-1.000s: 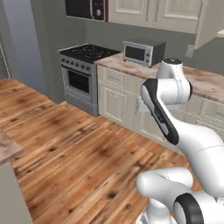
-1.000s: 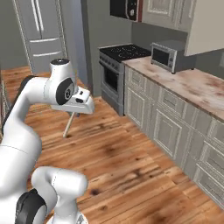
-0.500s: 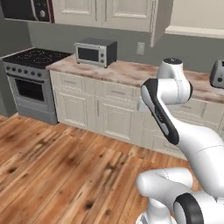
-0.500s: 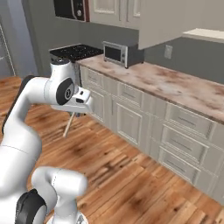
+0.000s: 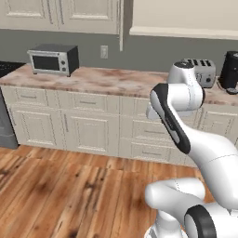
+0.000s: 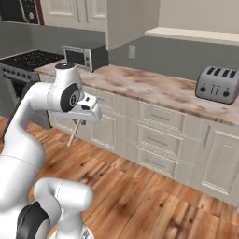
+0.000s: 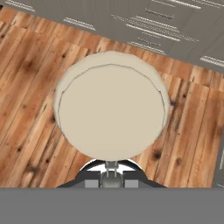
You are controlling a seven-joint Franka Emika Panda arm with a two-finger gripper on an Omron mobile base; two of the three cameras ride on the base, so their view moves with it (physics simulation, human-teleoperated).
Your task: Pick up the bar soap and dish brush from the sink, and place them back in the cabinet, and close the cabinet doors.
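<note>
Warm brown wood-plank floor point(image 5: 56, 190) runs across the low part of both base views, and behind it stands a long run of cream base cabinets with small drawer fronts point(image 6: 158, 135) under a mottled pink-brown stone counter point(image 5: 111, 80). Cream wall cabinets with panelled doors point(image 5: 60, 14) hang above the counter's left end in the left base view, against a grey wall.

Next down in size, the white arm with dark joints point(image 5: 181, 116) rises in front of the counter, well off the floor. A silver box-shaped toaster oven with a dark glass door point(image 5: 52, 59) sits near the counter's left end, back by the wall. A silver four-slot toaster point(image 6: 218, 84) sits toward the counter's right end, also at the back edge, and just beside it in the left base view stands a dark coffee machine point(image 5: 230, 70).

And now the small stuff: the gripper point(image 6: 78, 122) points down at the floor, clenched on the dish brush, a small brush with a round cream head and thin pale handle point(image 7: 111, 111). In the right base view its handle hangs slanting below the claw, in the air in front of the cabinet fronts; in the hand view the round head sits right above the fingertips over the planks.
</note>
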